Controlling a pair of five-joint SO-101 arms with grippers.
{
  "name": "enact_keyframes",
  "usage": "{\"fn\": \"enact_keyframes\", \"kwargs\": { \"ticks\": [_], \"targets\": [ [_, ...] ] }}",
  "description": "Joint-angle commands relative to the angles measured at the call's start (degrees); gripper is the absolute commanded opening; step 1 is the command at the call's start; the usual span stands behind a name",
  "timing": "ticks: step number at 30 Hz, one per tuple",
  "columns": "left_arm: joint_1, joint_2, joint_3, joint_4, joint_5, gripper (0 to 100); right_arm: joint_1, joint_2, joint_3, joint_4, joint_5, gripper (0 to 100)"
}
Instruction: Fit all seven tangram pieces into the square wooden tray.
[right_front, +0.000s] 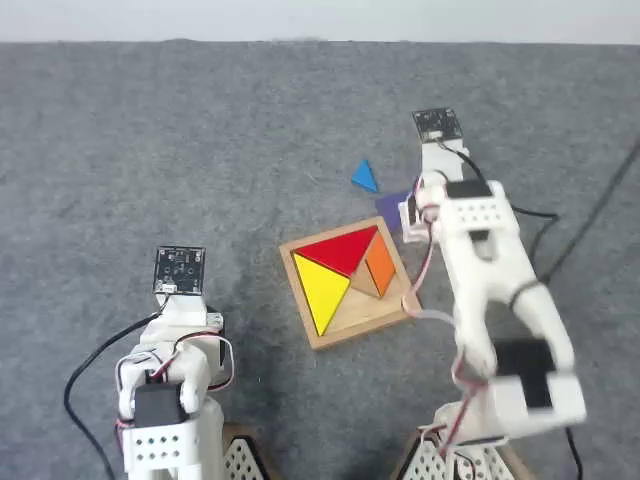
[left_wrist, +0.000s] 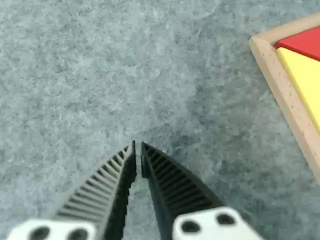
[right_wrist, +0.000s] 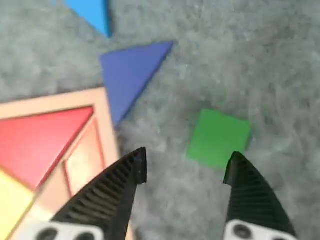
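Mid-worktop (right_front: 150, 130): tray (right_front: 375, 308), slightly askew. In tray: back triangle (right_front: 345, 248) along the rear side; front triangle (right_front: 320, 285) along the left side, touching it; side triangle (right_front: 380, 265) along the right side, touching the back one. Just behind the tray's rear right corner: loose triangle (right_front: 390, 207). Further behind, apart: far triangle (right_front: 365, 177). Beside the loose triangle, not touching: square (right_wrist: 219, 137), just ahead of right end effector (right_wrist: 185, 167). Left of tray, apart, over bare worktop: left end effector (left_wrist: 137, 150).
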Motion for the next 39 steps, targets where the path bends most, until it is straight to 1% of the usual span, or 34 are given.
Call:
{"fn": "enact_keyframes", "kwargs": {
  "ticks": [1,7,12,26,31,35,39],
  "targets": [
    [-0.09,-1.05,-0.75,0.18,0.97,2,0.66,8.04,-10.64,3.12,0.79,25.1],
    [-0.09,-1.05,-0.75,0.18,0.97,2,1.89,18.15,-19.34,6.99,0.70,25.0],
    [-0.09,-1.05,-0.75,0.18,0.97,2,5.41,21.23,-22.24,8.40,0.70,24.9],
    [-0.09,-1.05,-0.75,0.18,0.97,2,8.40,21.05,-22.59,12.70,1.23,24.9],
    [-0.09,-1.05,-0.75,0.18,0.97,2,9.45,15.87,-22.07,14.37,2.55,24.9],
    [-0.09,-1.05,-0.75,0.18,0.97,2,11.12,14.55,-18.99,12.62,2.73,24.8],
    [-0.09,-1.05,-0.75,0.18,0.97,2,12.44,17.45,-18.73,11.30,2.81,24.8]
  ]
}}
